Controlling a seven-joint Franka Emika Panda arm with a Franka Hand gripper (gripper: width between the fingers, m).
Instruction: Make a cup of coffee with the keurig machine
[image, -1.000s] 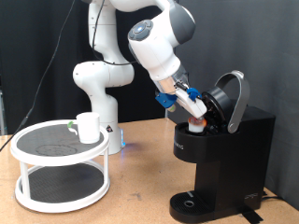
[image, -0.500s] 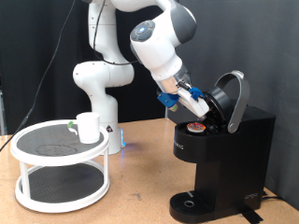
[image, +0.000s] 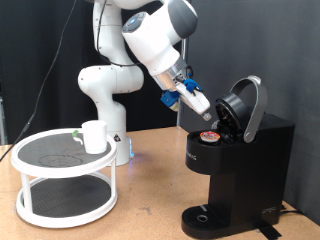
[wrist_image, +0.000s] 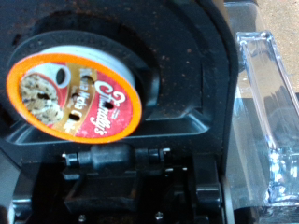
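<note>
The keurig machine (image: 240, 165) stands at the exterior view's right, with its domed lid (image: 247, 104) hinged up. A coffee pod (image: 209, 137) with an orange-rimmed printed lid sits in the open brew chamber; the wrist view shows the pod (wrist_image: 75, 89) seated in the black holder. My gripper (image: 206, 111) hangs open just above and to the left of the pod, apart from it, with nothing between its fingers. The fingers do not show in the wrist view. The cup (image: 95, 136) stands upright on a round stand at the exterior view's left.
The stand (image: 40, 170) is a white two-tier rack with a black mesh top; a small green mark shows at the mug's left side. The machine's clear water tank (wrist_image: 271, 112) sits beside the chamber. The round drip tray (image: 205, 217) holds nothing. The arm's base (image: 105, 95) stands behind.
My gripper let go of the pod, which now rests in the brew chamber, and the arm drew back up and to the exterior view's left.
</note>
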